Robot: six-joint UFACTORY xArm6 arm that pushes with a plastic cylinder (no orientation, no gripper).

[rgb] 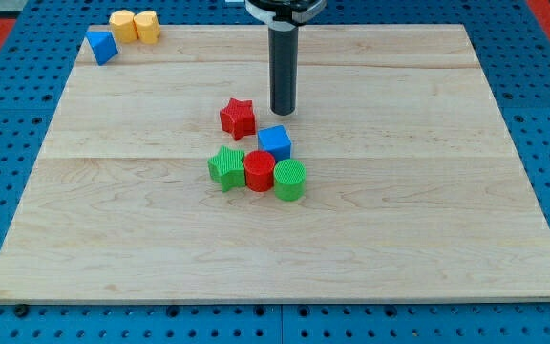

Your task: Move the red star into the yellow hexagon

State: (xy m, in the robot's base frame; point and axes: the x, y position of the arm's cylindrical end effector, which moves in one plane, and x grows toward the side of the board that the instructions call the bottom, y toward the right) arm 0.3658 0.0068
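A blue pegboard floor with rows of small holes surrounds the scene, with a strip of red showing at the view's top corners. On it lies the desk (428, 220), a pale wooden board made of long planks, which fills most of the view.

The dark rod comes down from the view's top near the middle, and my tip (284, 113) rests on the wood just to the view's right of the red star (238, 118), slightly above it, with a narrow gap between the two. The arm carries no claw, only this rod, so it has nothing to open, close or grip with.

Below the star sits a cluster of four blocks. The blue cube (275, 143) is just below and to the right of the star. Under it stand three in a touching row: the green star-like block (226, 168) on the left, the red cylinder (259, 171) in the middle, and the green cylinder (289, 180) on the right.

The yellow hexagon (123, 24) lies well apart, at the board's top left corner, touching a second yellow block (147, 25) whose shape I cannot make out. A blue wedge-like block (101, 46) sits just to their lower left.
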